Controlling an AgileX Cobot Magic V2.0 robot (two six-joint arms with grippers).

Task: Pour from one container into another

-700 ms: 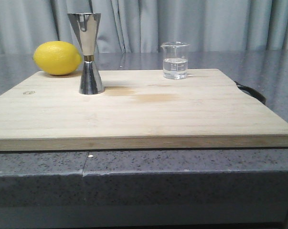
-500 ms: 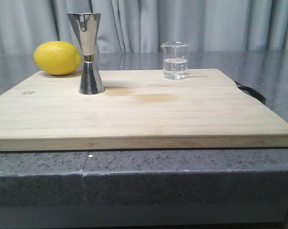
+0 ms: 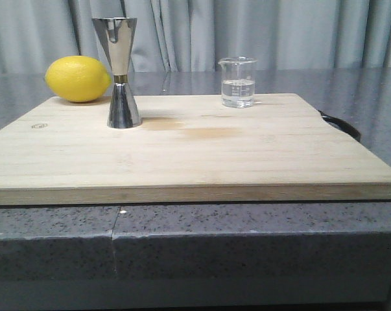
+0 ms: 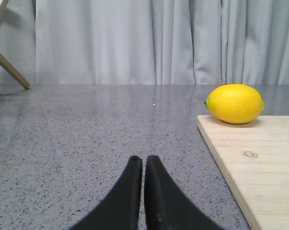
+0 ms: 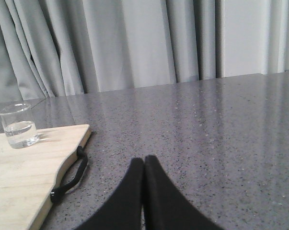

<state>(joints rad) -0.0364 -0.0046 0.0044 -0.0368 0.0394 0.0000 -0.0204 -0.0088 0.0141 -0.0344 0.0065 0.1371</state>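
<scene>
Beaker (image 5: pixel 18 125) stands on board, well apart from closed right pincer (image 5: pixel 144 165)

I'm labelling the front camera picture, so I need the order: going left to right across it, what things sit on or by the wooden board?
lemon → jigger → glass beaker → black loop handle at the cutting board's right edge.
</scene>
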